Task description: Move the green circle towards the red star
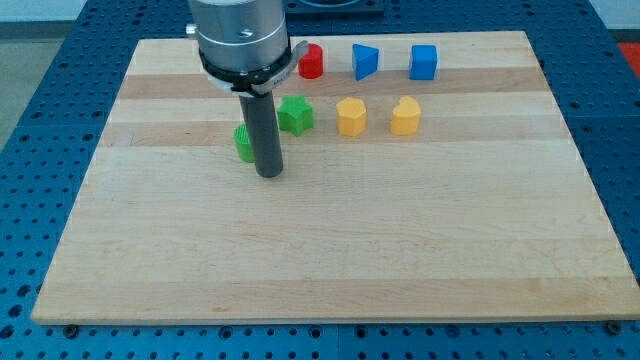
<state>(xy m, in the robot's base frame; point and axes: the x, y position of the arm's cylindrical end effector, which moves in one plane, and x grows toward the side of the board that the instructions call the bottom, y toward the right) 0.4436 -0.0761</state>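
Note:
The green circle [243, 141] lies left of the board's upper middle, its right edge hidden behind my rod. My tip [270, 174] rests on the board just to the right of and below it, touching or almost touching. A red block [312, 62] stands near the view's top, above and right of the green circle; its shape is unclear and its left part is hidden by the arm. No red star can be made out with certainty.
A green star [295, 115] sits just right of the rod. Two yellow blocks [351, 117] [405, 116] lie further right. Two blue blocks [366, 62] [424, 62] stand at the top. The wooden board [330, 250] lies on a blue perforated table.

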